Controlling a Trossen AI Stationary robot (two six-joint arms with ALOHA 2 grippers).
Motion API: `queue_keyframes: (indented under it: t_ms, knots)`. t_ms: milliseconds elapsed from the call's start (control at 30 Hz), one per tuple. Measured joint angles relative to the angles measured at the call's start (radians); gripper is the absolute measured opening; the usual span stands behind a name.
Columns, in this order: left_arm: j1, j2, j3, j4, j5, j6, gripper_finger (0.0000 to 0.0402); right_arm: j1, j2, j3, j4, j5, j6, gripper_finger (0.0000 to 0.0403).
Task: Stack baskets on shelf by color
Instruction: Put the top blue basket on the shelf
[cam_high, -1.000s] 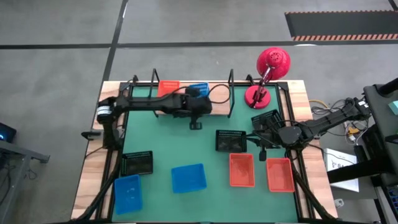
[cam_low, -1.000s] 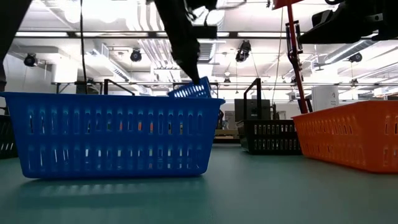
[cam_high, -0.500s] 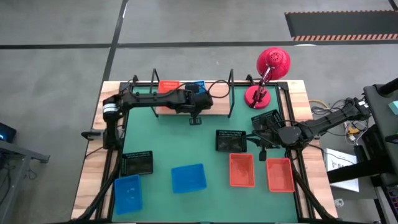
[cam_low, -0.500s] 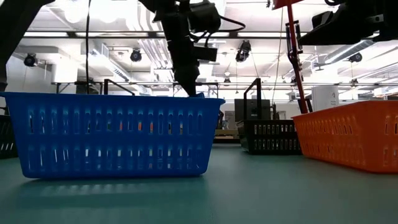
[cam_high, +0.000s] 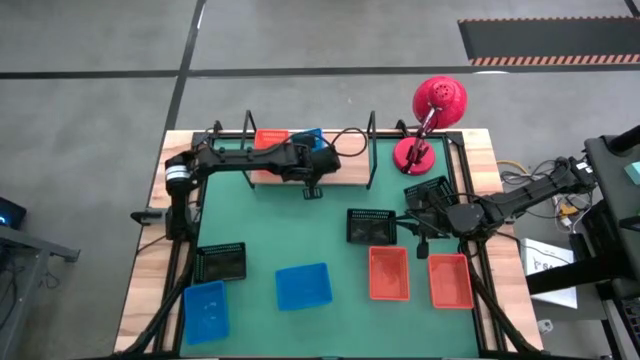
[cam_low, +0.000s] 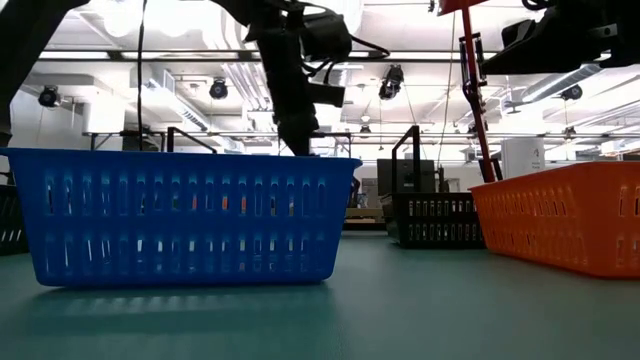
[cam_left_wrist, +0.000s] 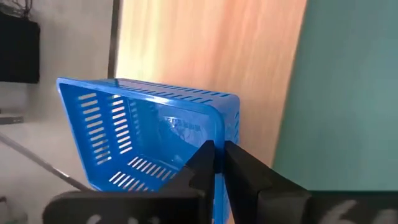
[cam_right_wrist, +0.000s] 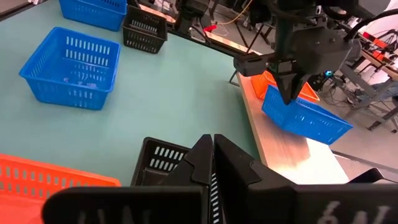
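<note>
My left gripper is over the shelf, shut on a blue basket. An orange basket sits on the wooden board right beside it, toward the table's left. From the right wrist view the blue basket is tilted, low over the board. My right gripper is at the right side of the table mat, shut on nothing, in the air above a black basket that stands on the mat. My left gripper pinches the blue basket's side wall at its rim, one finger inside the basket and one outside. The fingers come from above, pointing down. The basket hangs tilted below them, and I cannot tell whether its bottom touches the board. My right gripper hovers above the black basket's right-hand wall, slanting down from the table's right. The basket's bottom is on the mat.
On the mat lie two more blue baskets, two orange ones and two more black ones. A red desk lamp stands right of the shelf's black wire uprights.
My left gripper has carried the blue basket toward the table's far edge and down onto the shelf area. In the low view the basket has sunk out of sight behind the near blue basket. The gripper has stayed shut on it.
</note>
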Motion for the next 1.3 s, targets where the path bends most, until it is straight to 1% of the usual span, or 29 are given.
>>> queue_keyframes:
  t_ms: [367,533,600,700,800,867,1000,1200,1300]
  knots:
    - [0.003,0.0,0.0,0.002,-0.003,0.0,0.0044,0.0,0.0,0.0,0.0,0.0,0.0,0.0009]
    - [-0.005,-0.021,0.011,-0.011,-0.002,0.007,0.0048,0.0,0.0,0.0,0.0,0.0,0.0,0.0009]
    - [-0.009,-0.049,0.016,-0.011,-0.001,0.05,0.0048,0.0,0.0,0.0,0.0,0.0,0.0,0.0009]
    - [-0.006,-0.091,0.013,-0.034,-0.001,0.168,0.0047,0.0,0.0,0.0,0.0,0.0,0.0,0.0009]
    - [0.031,-0.115,0.002,-0.036,0.019,0.244,0.0047,0.0,0.0,0.0,0.0,0.0,0.007,0.0009]
    - [0.072,-0.117,0.002,-0.023,0.058,0.223,0.0047,0.0,0.0,0.0,0.0,0.0,0.008,0.0009]
    - [0.127,-0.084,-0.002,0.042,0.176,0.156,0.0047,0.0,0.0,0.0,0.0,0.0,0.008,0.0009]
    - [0.127,-0.038,-0.004,0.076,0.195,0.119,0.0047,0.0,0.0,0.0,0.0,0.0,0.008,0.0009]
    - [0.124,-0.029,-0.004,0.078,0.209,0.067,0.0047,0.0,0.0,0.0,-0.003,0.0,0.007,0.0009]
